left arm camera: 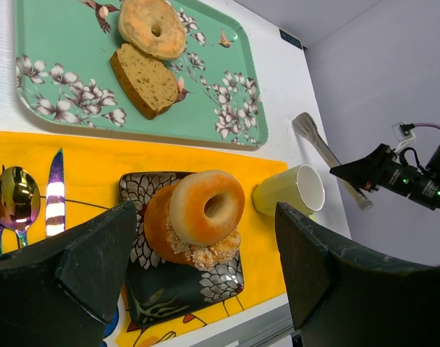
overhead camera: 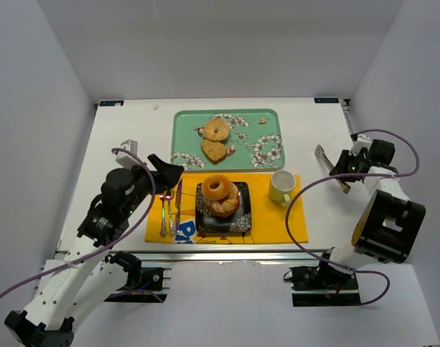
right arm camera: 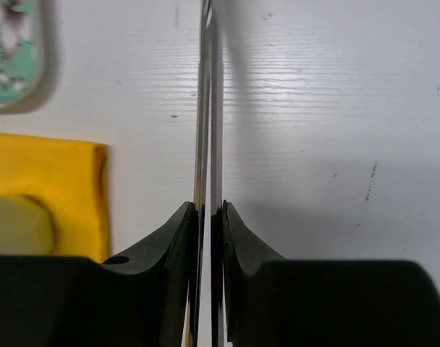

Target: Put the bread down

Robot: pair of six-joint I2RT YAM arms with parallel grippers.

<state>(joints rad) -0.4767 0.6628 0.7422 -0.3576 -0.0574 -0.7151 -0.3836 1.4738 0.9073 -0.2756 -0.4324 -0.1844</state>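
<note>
Right pincer (right arm camera: 210, 211) clamped on thin flat metal tongs (right arm camera: 208, 108); left pincer (left arm camera: 205, 217) wide open, empty.

Pale mug (overhead camera: 281, 187) and cutlery (overhead camera: 163, 214) lie on yellow placemat (overhead camera: 296, 225).

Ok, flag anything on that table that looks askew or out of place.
On the dark floral square plate, the top glazed orange ring doughnut sits tilted, leaning on the crumb-topped ring beneath instead of lying flat. Nothing else looks spilled or broken.
</note>
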